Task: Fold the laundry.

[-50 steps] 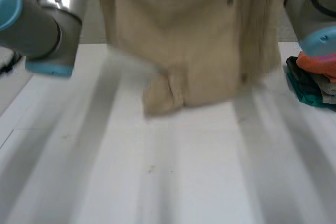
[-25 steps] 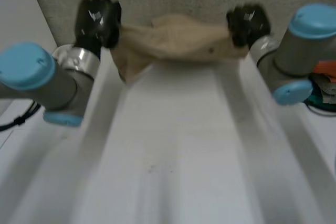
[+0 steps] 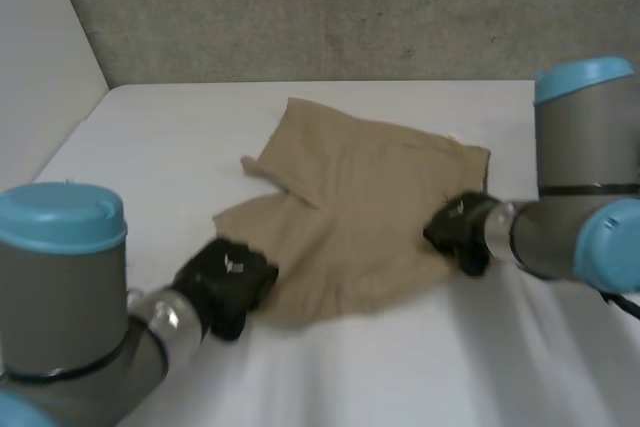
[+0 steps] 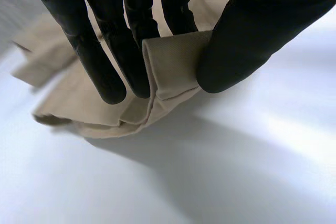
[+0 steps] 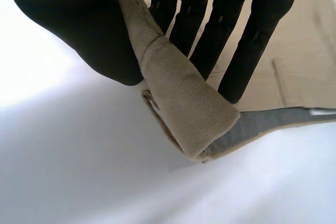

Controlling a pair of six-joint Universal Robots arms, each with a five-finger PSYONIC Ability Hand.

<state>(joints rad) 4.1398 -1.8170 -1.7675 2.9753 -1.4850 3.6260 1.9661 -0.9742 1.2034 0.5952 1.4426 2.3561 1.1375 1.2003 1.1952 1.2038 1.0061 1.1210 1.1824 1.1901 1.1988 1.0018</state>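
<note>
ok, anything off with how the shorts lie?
The shorts lie skewed on the table, not flat. The edge is doubled over where the left hand pinches it, the corner in the right hand is folded over too, and a small flap juts out at the left side.

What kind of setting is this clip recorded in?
Probably a robotics test bench, not a home: white table, plain grey wall behind it, and the left robot hand and right robot hand each pinching tan shorts.
</note>
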